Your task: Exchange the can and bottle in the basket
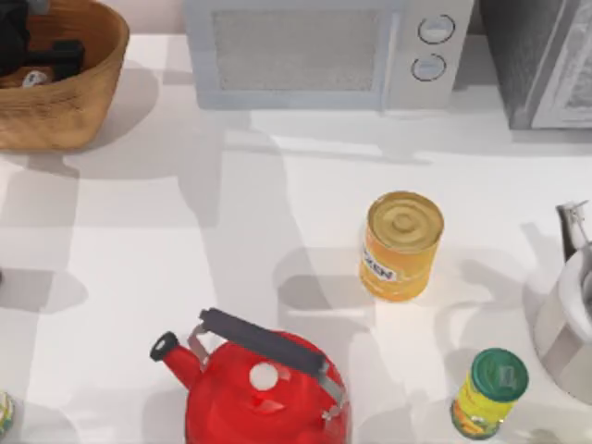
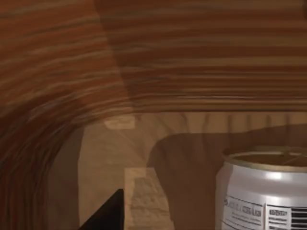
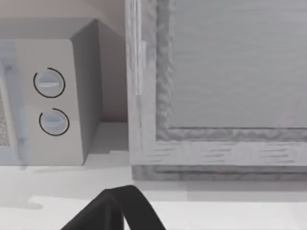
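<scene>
Left gripper [image 1: 37, 57] down inside basket [image 1: 92, 102], finger state can't tell; silver can [image 2: 261, 191] sits beside it (basket floor). Yellow tin [image 1: 400, 245] mid-table, swap not done

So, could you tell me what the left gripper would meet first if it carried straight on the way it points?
Probably the basket's woven floor, then its ribbed wall behind; the left gripper is inside the basket, with a silver can off to one side. Depth is unclear.

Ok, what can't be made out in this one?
Bottle: top view, mostly hidden under the left gripper in the basket.
Silver can: left wrist view, cropped by the frame edge.
Item at lower left: top view, cropped.
Right gripper: right wrist view, cropped, near the microwave.
</scene>
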Available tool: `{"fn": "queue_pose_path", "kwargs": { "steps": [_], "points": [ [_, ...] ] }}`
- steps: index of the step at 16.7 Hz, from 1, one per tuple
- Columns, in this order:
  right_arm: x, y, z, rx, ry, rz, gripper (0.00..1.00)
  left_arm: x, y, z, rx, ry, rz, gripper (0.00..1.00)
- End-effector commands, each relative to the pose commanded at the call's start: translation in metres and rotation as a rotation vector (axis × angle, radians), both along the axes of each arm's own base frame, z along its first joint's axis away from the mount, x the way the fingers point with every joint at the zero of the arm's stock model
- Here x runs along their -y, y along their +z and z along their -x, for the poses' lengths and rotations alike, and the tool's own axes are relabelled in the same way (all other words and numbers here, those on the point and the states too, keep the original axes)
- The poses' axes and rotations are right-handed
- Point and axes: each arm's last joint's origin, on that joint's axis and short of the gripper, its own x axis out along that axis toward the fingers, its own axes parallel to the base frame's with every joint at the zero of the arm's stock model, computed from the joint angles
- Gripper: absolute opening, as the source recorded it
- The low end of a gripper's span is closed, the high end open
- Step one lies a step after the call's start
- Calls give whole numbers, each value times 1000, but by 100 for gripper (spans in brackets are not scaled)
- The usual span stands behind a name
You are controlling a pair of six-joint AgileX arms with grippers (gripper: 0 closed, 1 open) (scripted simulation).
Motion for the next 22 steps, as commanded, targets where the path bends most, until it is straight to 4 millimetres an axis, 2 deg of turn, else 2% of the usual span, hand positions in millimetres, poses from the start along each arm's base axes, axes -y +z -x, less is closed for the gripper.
{"fn": "queue_pose_path", "kwargs": {
  "steps": [10, 18, 19, 22],
  "points": [
    [0, 0, 0, 0, 0, 0, 100, 0, 0, 0, 0, 0, 0, 2],
    [0, 0, 0, 0, 0, 0, 100, 0, 0, 0, 0, 0, 0, 0],
    [0, 0, 0, 0, 0, 0, 100, -2, 18, 0, 39, 0, -9, 0],
    [0, 0, 0, 0, 0, 0, 100, -3, 25, 3, 51, 8, -10, 0]
  ]
}}
